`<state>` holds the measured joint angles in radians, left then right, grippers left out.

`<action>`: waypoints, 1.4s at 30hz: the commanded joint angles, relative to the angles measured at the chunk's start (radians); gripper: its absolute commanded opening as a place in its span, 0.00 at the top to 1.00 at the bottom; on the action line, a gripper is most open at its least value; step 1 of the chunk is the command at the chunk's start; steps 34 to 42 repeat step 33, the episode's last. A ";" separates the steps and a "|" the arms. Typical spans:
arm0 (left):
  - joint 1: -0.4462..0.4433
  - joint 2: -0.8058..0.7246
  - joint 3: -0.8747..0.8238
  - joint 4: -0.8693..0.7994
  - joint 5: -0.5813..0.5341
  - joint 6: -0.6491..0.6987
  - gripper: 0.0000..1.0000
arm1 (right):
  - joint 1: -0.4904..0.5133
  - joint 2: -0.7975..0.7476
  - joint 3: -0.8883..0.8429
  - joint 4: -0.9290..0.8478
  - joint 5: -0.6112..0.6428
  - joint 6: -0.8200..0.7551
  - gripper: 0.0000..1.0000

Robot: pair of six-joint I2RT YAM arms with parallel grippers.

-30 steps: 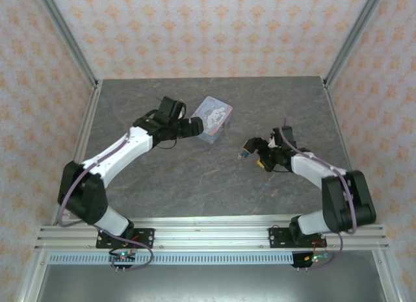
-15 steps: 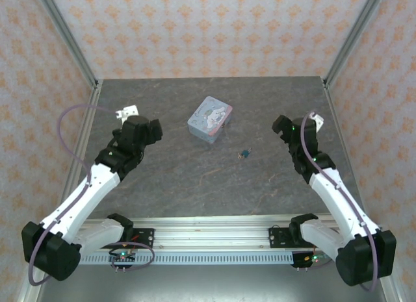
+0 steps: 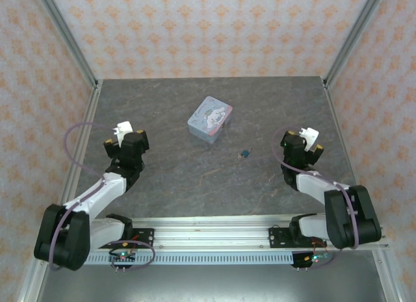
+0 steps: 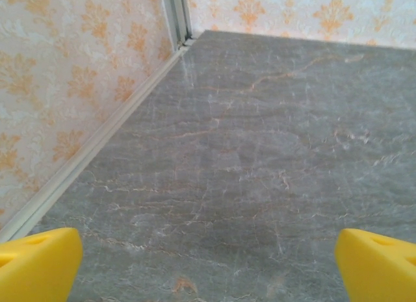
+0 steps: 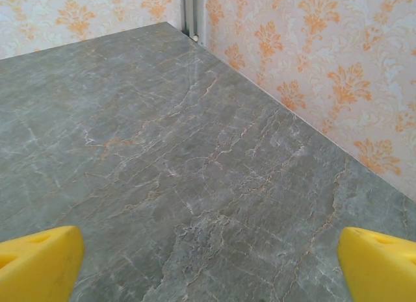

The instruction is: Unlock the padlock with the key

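Grey marbled table [image 3: 195, 185] between orange-patterned walls [image 3: 195, 29]; left tool [image 4: 208, 260] and right tool [image 5: 208, 260] spread wide, empty.

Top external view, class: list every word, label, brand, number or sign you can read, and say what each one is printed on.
There is nothing legible to quote.
On the pale blue tin, the lid carries a cartoon print, and any lettering in it is too small to read.
The padlock is too tiny for any marking to be made out.
The wallpaper has an orange ornament pattern and no words.
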<state>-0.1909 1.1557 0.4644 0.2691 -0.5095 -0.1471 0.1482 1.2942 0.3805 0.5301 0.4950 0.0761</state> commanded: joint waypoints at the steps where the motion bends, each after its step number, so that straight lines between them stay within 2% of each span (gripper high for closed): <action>1: 0.025 0.069 -0.073 0.303 -0.007 0.086 0.00 | -0.020 0.028 -0.014 0.151 -0.053 -0.043 0.01; 4: 0.066 0.165 -0.095 0.418 0.066 0.096 0.00 | -0.050 0.066 -0.023 0.224 -0.178 -0.087 0.01; 6: 0.083 0.235 -0.094 0.484 0.113 0.104 0.00 | -0.071 0.166 -0.074 0.428 -0.225 -0.090 0.01; 8: 0.095 0.282 -0.075 0.501 0.168 0.115 0.00 | -0.073 0.238 -0.070 0.486 -0.268 -0.113 0.01; 11: 0.104 0.352 -0.065 0.547 0.232 0.138 0.00 | -0.090 0.229 0.028 0.273 -0.336 -0.107 0.01; 15: 0.128 0.341 -0.041 0.475 0.334 0.144 0.00 | -0.114 0.238 0.030 0.276 -0.378 -0.097 0.01; 18: 0.130 0.345 -0.043 0.491 0.341 0.147 0.00 | -0.114 0.230 0.020 0.285 -0.380 -0.102 0.01; 22: 0.130 0.344 -0.041 0.485 0.341 0.146 0.00 | -0.107 0.227 0.002 0.317 -0.309 -0.079 0.01; 29: 0.134 0.346 -0.037 0.476 0.348 0.143 0.00 | -0.106 0.241 0.037 0.266 -0.381 -0.109 0.01; 42: 0.136 0.345 -0.041 0.481 0.351 0.144 0.00 | -0.108 0.233 0.023 0.284 -0.387 -0.113 0.01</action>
